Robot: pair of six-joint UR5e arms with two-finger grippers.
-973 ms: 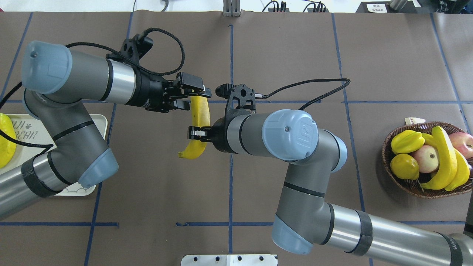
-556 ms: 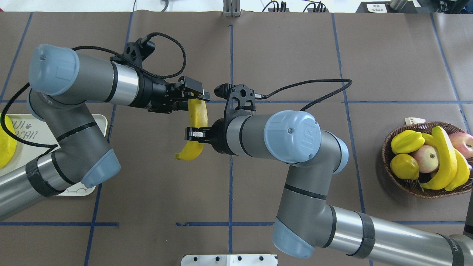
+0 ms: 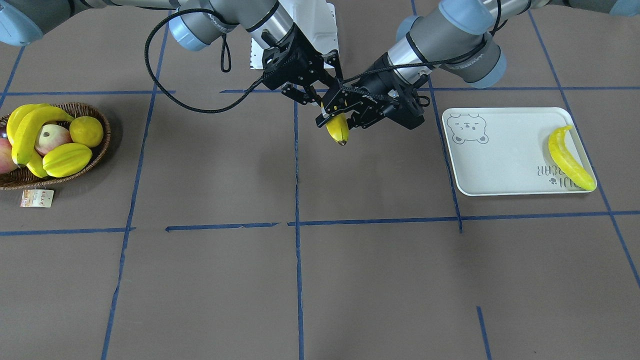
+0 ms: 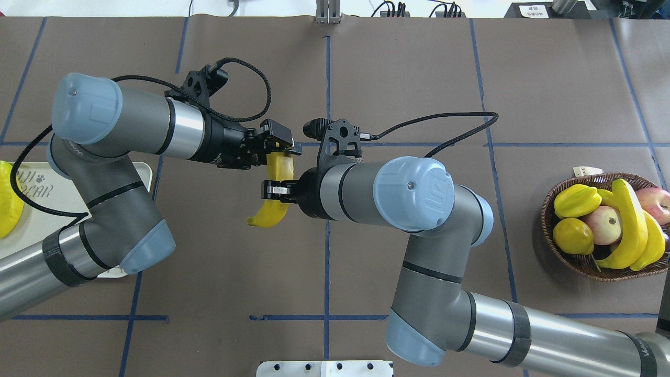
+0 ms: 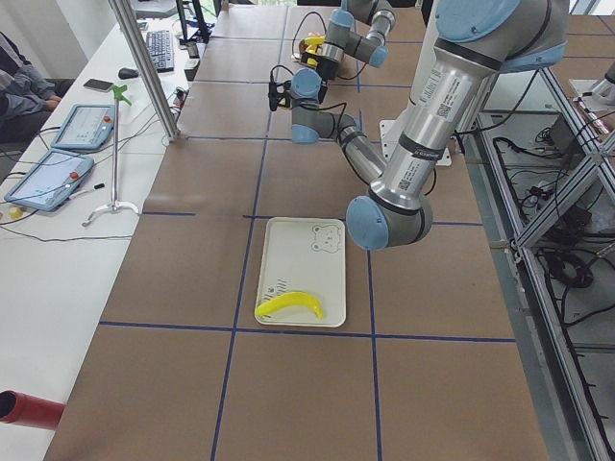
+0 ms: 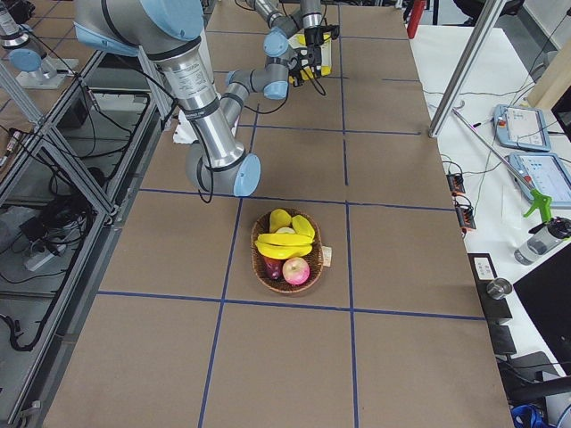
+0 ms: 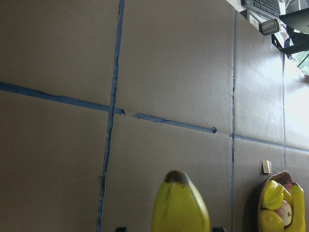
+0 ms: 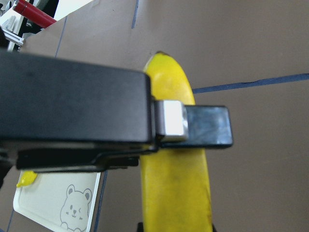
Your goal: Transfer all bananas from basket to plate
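Note:
One banana [image 4: 278,173] hangs over the table's middle between both grippers. My right gripper [image 4: 272,189] is shut across its middle, and the right wrist view shows a finger [image 8: 207,126] pressed on the peel. My left gripper [image 4: 278,151] is closing on its upper end; the dark tip [image 7: 177,178] pokes out in the left wrist view. Two more bananas [image 4: 631,220] lie in the wicker basket [image 4: 548,209] at the far right. Another banana [image 3: 570,160] rests on the white plate [image 3: 510,150], which my left arm largely covers in the overhead view.
The basket also holds a starfruit [image 4: 576,200], a lemon [image 4: 573,235] and apples [image 4: 604,224]; a paper tag [image 4: 586,170] lies beside it. A white mounting plate [image 4: 324,368] sits at the table's near edge. A seated person [image 5: 24,82] and tablets are off to the side.
My left gripper's fingers are closing onto the banana's upper end. The left arm shifted slightly right and nearer; the banana's lower tip swung a little left. The right arm barely moved.

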